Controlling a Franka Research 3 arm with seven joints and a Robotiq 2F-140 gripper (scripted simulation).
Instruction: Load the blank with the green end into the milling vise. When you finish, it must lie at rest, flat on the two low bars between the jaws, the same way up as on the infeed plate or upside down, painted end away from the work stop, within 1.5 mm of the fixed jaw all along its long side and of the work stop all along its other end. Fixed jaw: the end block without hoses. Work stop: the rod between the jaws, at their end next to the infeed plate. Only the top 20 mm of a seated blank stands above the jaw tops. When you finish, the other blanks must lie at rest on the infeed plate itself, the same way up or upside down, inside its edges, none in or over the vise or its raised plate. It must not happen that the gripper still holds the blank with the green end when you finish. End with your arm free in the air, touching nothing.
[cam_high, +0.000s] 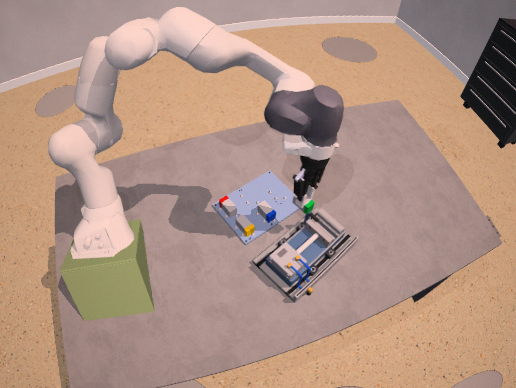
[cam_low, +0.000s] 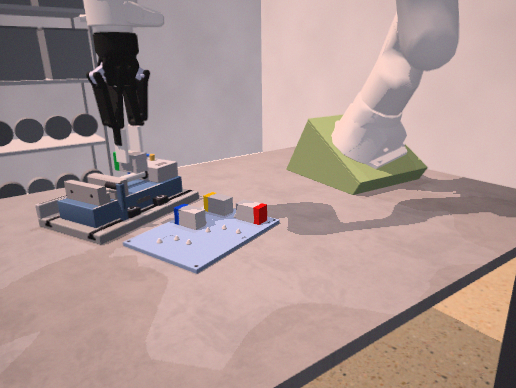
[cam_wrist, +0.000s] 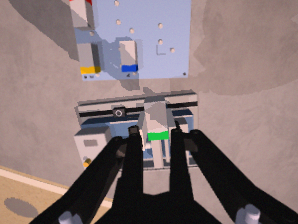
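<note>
The gripper (cam_high: 304, 197) (cam_low: 128, 148) (cam_wrist: 155, 132) is shut on the grey blank with the green end (cam_high: 309, 206) (cam_low: 116, 161) (cam_wrist: 158, 135). The blank hangs clear above the vise, its green end pointing away from the infeed plate (cam_high: 255, 192) (cam_low: 200, 259) (cam_wrist: 177, 60). The vise has a fixed jaw (cam_high: 327, 229) (cam_low: 84, 193) without hoses and a hosed jaw (cam_high: 281, 259) (cam_low: 163, 170) (cam_wrist: 91, 141). A pale rod (cam_high: 307, 243) shows between the jaws. In the wrist view the blank and fingers hide part of the vise; its low bars are hard to make out.
Red-ended (cam_high: 224, 201) (cam_low: 260, 214), yellow-ended (cam_high: 249, 230) (cam_low: 210, 202) (cam_wrist: 90, 70) and blue-ended (cam_high: 270, 216) (cam_low: 180, 215) (cam_wrist: 129, 68) blanks lie on the infeed plate with several small pale pegs. Blue hoses (cam_high: 301, 280) stand at the vise's hosed end.
</note>
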